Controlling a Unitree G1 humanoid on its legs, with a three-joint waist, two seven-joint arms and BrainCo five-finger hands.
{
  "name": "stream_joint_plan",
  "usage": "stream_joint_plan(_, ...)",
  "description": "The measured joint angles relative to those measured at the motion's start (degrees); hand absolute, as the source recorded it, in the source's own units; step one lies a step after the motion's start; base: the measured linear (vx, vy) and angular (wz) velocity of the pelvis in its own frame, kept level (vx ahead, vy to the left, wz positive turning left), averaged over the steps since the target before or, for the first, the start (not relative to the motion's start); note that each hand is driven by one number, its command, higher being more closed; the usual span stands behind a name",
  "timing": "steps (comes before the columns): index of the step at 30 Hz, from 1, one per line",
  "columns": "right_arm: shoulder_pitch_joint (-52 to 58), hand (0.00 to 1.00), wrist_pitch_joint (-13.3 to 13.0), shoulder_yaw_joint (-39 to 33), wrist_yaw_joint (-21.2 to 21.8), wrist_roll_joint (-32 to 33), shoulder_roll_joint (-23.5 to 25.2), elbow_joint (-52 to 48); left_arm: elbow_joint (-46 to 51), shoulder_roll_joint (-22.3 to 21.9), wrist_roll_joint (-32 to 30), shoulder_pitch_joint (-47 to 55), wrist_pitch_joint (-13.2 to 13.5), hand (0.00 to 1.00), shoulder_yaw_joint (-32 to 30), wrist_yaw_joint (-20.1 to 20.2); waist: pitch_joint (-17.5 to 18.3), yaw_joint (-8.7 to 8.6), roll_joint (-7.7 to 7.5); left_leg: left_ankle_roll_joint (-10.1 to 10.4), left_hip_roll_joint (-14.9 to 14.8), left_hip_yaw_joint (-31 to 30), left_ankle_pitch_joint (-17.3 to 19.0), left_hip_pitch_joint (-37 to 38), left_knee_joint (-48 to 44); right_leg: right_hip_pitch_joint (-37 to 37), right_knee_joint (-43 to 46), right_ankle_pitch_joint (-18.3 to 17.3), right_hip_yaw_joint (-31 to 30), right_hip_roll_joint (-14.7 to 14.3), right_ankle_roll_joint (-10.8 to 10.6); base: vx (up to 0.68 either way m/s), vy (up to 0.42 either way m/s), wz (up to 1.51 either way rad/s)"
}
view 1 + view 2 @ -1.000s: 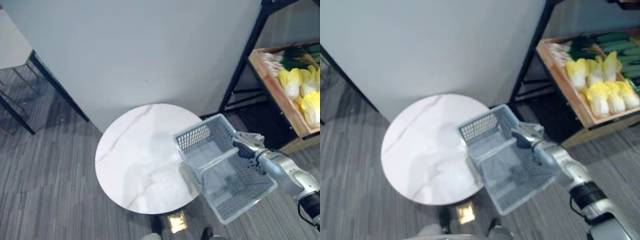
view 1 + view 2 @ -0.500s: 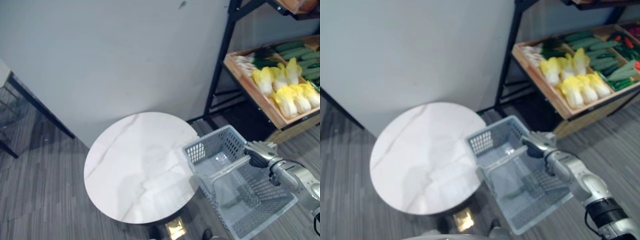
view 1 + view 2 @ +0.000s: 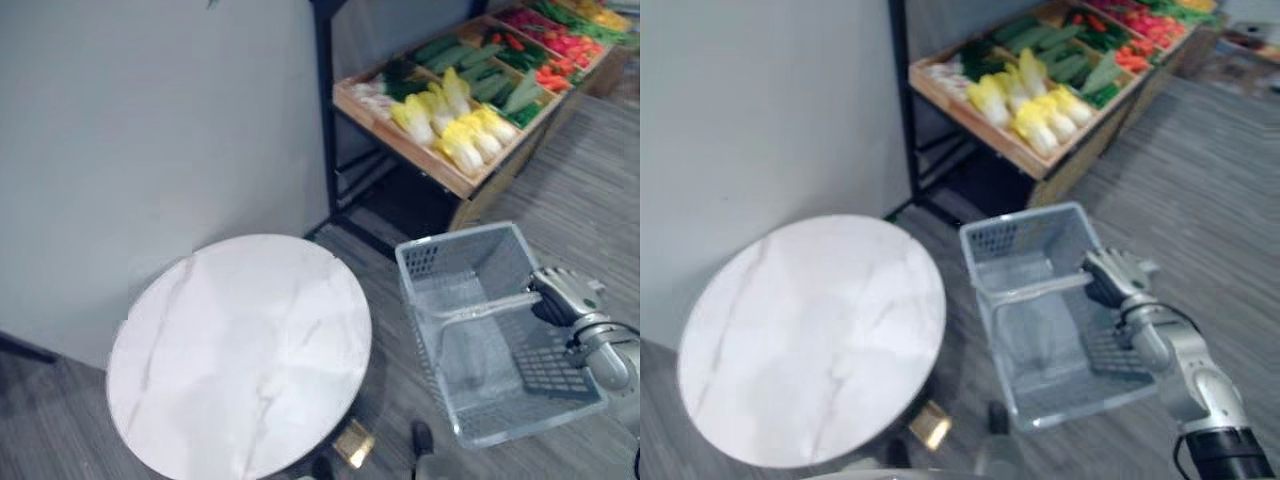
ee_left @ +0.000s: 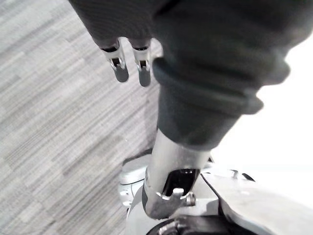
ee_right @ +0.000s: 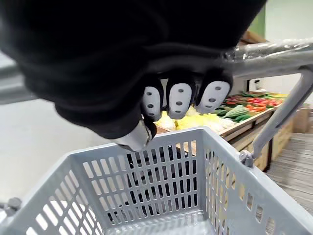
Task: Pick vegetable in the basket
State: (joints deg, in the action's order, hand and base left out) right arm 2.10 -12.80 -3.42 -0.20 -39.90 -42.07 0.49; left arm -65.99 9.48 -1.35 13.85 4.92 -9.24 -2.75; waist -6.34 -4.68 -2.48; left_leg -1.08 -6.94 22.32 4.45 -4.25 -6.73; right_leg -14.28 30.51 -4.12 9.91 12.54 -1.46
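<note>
One grey plastic basket [image 3: 452, 241] hangs from the right hand [image 3: 566, 296], over the grey plank floor [image 3: 585, 190] and just beside the round white marble table [image 3: 240, 350], its near wall close to the table's edge but not on it. The right hand's fingers [image 5: 180, 100] are curled round the basket's metal handle [image 3: 481, 308] and grip it near one end; in the right wrist view the handle runs under the dark cover and the pale-tipped fingers wrap over it, with the slotted basket wall below them. The basket hangs slightly tilted, its open top toward the camera.

The vegetables lie in a slanted wooden crate [image 3: 396, 144] on a black-framed shelf [image 3: 323, 110] against the pale wall [image 3: 150, 130], beyond the basket and apart from it. Pale yellow cabbages [image 3: 455, 125] sit in a cluster at the middle of the crate, dark green cucumbers [image 3: 482, 75] lie behind and beside them, and red peppers [image 3: 548, 45] fill the far end. None of them is in either hand.

The left hand [image 4: 120, 69] shows in the left wrist view, hanging above the floor with its fingers straight and relaxed, touching nothing
</note>
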Motion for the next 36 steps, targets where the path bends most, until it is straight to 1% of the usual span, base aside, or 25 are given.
stream_joint_plan(1, -0.5, 1.0, -0.7, 0.0, 0.0, 0.1, 0.8, -0.1, 0.0, 1.2, -0.1, 1.1, 0.0, 0.0, 1.1, 1.1, 0.5, 0.3, -0.73, -0.1, -0.9, 3.4, 0.0, 1.2, 0.5, 2.3, 7.5, -0.8, 2.5, 2.0, 1.3, -0.06, 0.039, -1.04)
stream_joint_plan(2, -1.1, 1.0, -1.3, 0.0, 0.0, 0.1, 1.2, -0.1, 0.0, 1.3, -0.1, 1.2, 0.0, 0.0, 1.1, 1.2, 0.6, 0.52, -0.93, -0.1, -1.4, 5.2, 0.0, 1.6, 0.6, 3.6, 9.2, -0.9, 3.0, 2.8, 1.4, -0.08, 0.021, -1.14)
stream_joint_plan(5, -2.3, 1.0, -2.6, 0.3, -0.2, 0.1, 3.5, -0.6, -0.1, 2.1, -1.6, 1.7, 0.1, 0.0, 1.0, 2.0, 1.0, 1.07, -0.91, 0.4, -4.2, 12.9, -0.3, 1.6, 0.6, 6.3, 10.0, -0.8, 3.9, 5.8, 1.3, -0.14, -0.037, -1.4)
stream_joint_plan(6, -2.0, 1.0, -2.6, 0.3, -0.2, 0.1, 4.1, -0.6, -0.2, 2.2, -1.9, 1.7, 0.1, 0.0, 1.0, 2.0, 1.4, 1.24, -0.84, 0.8, -4.8, 14.9, -0.5, 1.4, 0.7, 7.0, 8.0, 0.0, 3.8, 6.1, 0.0, -0.15, -0.137, -1.59)
stream_joint_plan(7, -1.3, 1.0, -2.4, 0.3, -0.2, 0.0, 5.0, -0.6, -0.2, 2.4, -2.2, 1.7, 0.1, 0.0, 1.0, 2.1, 2.1, 1.57, -1.08, 1.2, -5.0, 17.1, -0.9, 1.2, 1.2, 8.5, 2.7, 3.3, 3.9, 6.5, -2.3, -0.15, -0.223, -1.18)
stream_joint_plan(8, -0.9, 1.0, -2.2, 0.3, -0.2, 0.0, 5.3, -0.8, -0.2, 2.8, -2.3, 1.7, 0.1, 0.0, 1.0, 2.2, 2.6, 1.64, -1.56, 1.6, -4.7, 18.3, -1.3, 1.1, 1.4, 9.3, -1.1, 6.9, 4.0, 6.5, -2.6, -0.16, -0.323, -1.13)
stream_joint_plan(9, 0.3, 1.0, -1.3, 0.0, -0.2, -0.1, 5.1, -0.6, -1.7, 2.3, -2.9, 1.1, 0.0, 0.0, 1.1, 2.5, 3.7, 1.72, -0.15, 2.1, -5.1, 18.3, -2.5, 0.0, 2.5, 10.3, -7.7, 5.7, 4.9, 4.4, -3.8, -0.12, -0.284, -0.83)
stream_joint_plan(10, 0.5, 1.0, -0.8, 0.0, -0.2, -0.2, 5.0, -0.6, -2.2, 1.5, -3.5, 1.0, 0.0, 0.0, 1.1, 2.3, 4.4, 1.86, 0.9, 2.3, -5.3, 17.9, -3.8, -0.4, 3.2, 10.9, -10.6, 5.7, 5.5, 3.5, -3.8, -0.09, -0.29, -1.15)
stream_joint_plan(11, 0.5, 1.0, 0.2, 0.0, -0.2, -0.6, 5.1, -0.4, -2.3, 0.3, -4.0, 0.8, -0.1, 0.0, 2.0, 1.3, 4.9, 1.84, 1.83, 2.0, -6.4, 18.9, -5.4, -0.4, 3.6, 12.4, -17.2, 5.4, 5.6, 2.2, -4.2, -0.05, -0.237, -0.97)
stream_joint_plan(14, 2.0, 1.0, 0.4, -0.1, -0.3, -0.6, 5.3, -0.2, -2.5, 0.8, -4.5, 0.7, -0.1, 0.0, 3.4, 0.8, 5.3, 1.74, 2.32, 2.6, -8.2, 21.8, -6.7, 1.1, 3.5, 14.9, -24.9, 5.4, 5.8, 0.0, -4.2, -0.07, -0.35, -0.83)
stream_joint_plan(16, 3.4, 1.0, 0.4, -0.1, -0.4, -0.6, 5.9, -0.3, -2.5, 1.3, -4.6, 0.4, -0.1, 0.0, 3.9, 0.9, 5.1, 1.64, 2.11, 3.4, -9.3, 22.9, -7.3, 2.3, 3.2, 17.1, -28.1, 5.4, 6.1, -0.9, -4.3, -0.05, -0.237, -0.34)
stream_joint_plan(18, 5.1, 1.0, 0.3, -0.1, -0.5, -0.6, 6.9, -0.3, -2.4, 2.3, -4.7, 0.0, -0.1, 0.0, 4.7, 1.6, 4.9, 1.53, 1.95, 3.4, -11.5, 23.0, -7.3, 2.3, -0.2, 18.8, -29.9, 4.4, 6.4, -1.8, -5.7, -0.05, -0.249, -0.25)
stream_joint_plan(20, 5.9, 1.0, -0.1, 0.0, -0.6, -0.2, 7.4, -0.3, -2.3, 1.8, -4.7, -0.2, -0.1, 0.0, 4.8, 1.6, 4.1, 1.64, 3.21, 3.5, -15.5, 22.4, -7.5, 1.5, -8.0, 20.2, -30.7, 3.6, 6.4, -3.2, -6.3, -0.07, -0.291, -0.38)
stream_joint_plan(22, 5.9, 1.0, -0.2, 0.0, -0.7, 0.0, 7.4, -0.2, -2.3, 1.7, -4.7, -0.2, -0.1, 0.0, 4.8, 1.0, 3.8, 1.7, 3.84, 3.6, -16.4, 20.7, -8.4, 1.3, -10.8, 20.5, -30.7, 2.9, 5.4, -3.5, -6.3, -0.07, -0.173, -0.39)
stream_joint_plan(23, 5.8, 1.0, -0.2, 0.5, -0.8, 0.0, 7.3, 0.0, -2.3, 1.4, -4.6, -0.1, 0.0, 0.0, 4.6, 0.5, 3.8, 1.9, 3.72, 4.6, -15.8, 15.5, -9.3, 0.4, -12.8, 20.6, -30.7, 1.7, 4.1, -3.0, -5.8, -0.1, -0.149, -0.63)
stream_joint_plan(24, 5.5, 1.0, -0.2, 0.7, -1.6, 0.2, 7.2, 0.1, -2.2, 0.9, -4.4, -0.1, 0.1, 0.0, 4.4, 0.1, 3.7, 2.27, 3.32, 6.4, -13.4, 7.5, -7.7, -0.9, -13.9, 20.3, -30.9, -0.3, 2.1, -1.9, -6.3, -0.13, -0.134, -0.66)
stream_joint_plan(25, 5.4, 1.0, -0.2, 0.8, -2.1, 0.4, 7.1, 0.7, -2.3, 0.0, -4.4, -0.1, 0.0, 0.0, 4.4, -0.3, 3.5, 2.28, 3.94, 7.4, -12.2, 3.2, -6.5, -1.4, -13.7, 20.0, -31.1, -0.1, 1.6, -2.0, -6.6, -0.1, 0.03, -0.65)
stream_joint_plan(26, 5.4, 1.0, 0.1, 1.4, -2.4, 0.5, 7.2, 2.3, -2.3, -1.3, -4.4, -0.1, 0.0, 0.0, 4.3, -1.3, 3.5, 2.24, 3.94, 9.5, -8.6, -3.9, -4.2, -0.9, -11.8, 18.6, -30.2, 0.0, -0.2, -1.9, -6.5, -0.1, 0.063, -0.59)
stream_joint_plan(27, 5.4, 1.0, 0.2, 2.0, -2.4, 0.5, 7.2, 3.2, -2.3, -1.5, -4.4, 0.0, 0.0, 0.0, 4.3, -1.5, 3.3, 2.4, 3.67, 9.7, -6.6, -7.2, -2.6, 0.2, -9.6, 17.9, -29.8, 0.0, -1.3, -2.1, -6.5, -0.11, 0.078, -0.69)
stream_joint_plan(28, 5.4, 1.0, 0.3, 2.7, -2.4, 0.5, 7.2, 3.9, -2.3, -1.4, -4.4, 0.2, 0.0, 0.0, 4.3, -1.6, 3.2, 2.55, 3.62, 9.6, -5.8, -9.8, -0.7, 1.9, -6.1, 16.5, -29.8, -0.3, -3.0, -2.8, -6.1, -0.09, 0.062, -0.54)
stream_joint_plan(30, 5.4, 1.0, 0.2, 2.6, -2.4, 0.5, 7.0, 4.0, -2.3, -1.5, -4.4, 0.0, 0.0, 0.0, 4.2, -1.6, 2.7, 3.07, 3.82, 9.6, -5.3, -13.3, 1.9, 3.6, -1.7, 15.3, -30.9, 1.0, -4.2, -3.9, -6.8, -0.09, 0.081, -0.42)
stream_joint_plan(31, 5.4, 1.0, 0.2, 2.5, -2.4, 0.5, 7.0, 4.1, -2.3, -1.4, -4.4, -0.3, 0.0, 0.0, 4.2, -1.6, 2.3, 3.03, 3.85, 10.3, -5.0, -14.1, 3.6, 3.7, -0.7, 15.3, -32.1, 2.2, -4.4, -3.8, -7.4, -0.08, 0.204, -0.34)
stream_joint_plan(33, 5.2, 1.0, -0.3, 3.7, -2.2, 0.6, 7.5, 4.7, -1.7, -0.7, -4.3, -0.7, 0.4, 0.0, 3.1, -1.3, 0.2, 3.29, 1.66, 9.0, -1.7, -12.6, 3.8, 3.3, -1.1, 15.7, -34.4, 5.3, -5.5, -0.6, -8.5, -0.05, 0.246, -0.19)
stream_joint_plan(35, 5.2, 1.0, -0.5, 3.8, -2.2, 1.5, 7.5, 4.7, -1.7, -0.5, -4.4, -0.8, 0.4, 0.0, 3.0, -1.2, 0.2, 3.22, 1.66, 8.5, -0.5, -12.2, 4.0, 3.4, -1.3, 15.6, -34.4, 5.4, -5.8, 0.6, -8.5, 0.01, 0.119, -0.07)
stream_joint_plan(36, 5.1, 1.0, -0.5, 3.8, -2.2, 1.8, 7.5, 4.7, -1.7, -1.0, -4.4, -1.0, 0.4, 0.0, 3.2, -1.2, 0.3, 3.12, 2.18, 8.4, -0.1, -12.1, 4.2, 3.4, -1.3, 15.4, -34.4, 5.5, -5.9, 0.9, -8.6, 0.04, 0.054, -0.06)
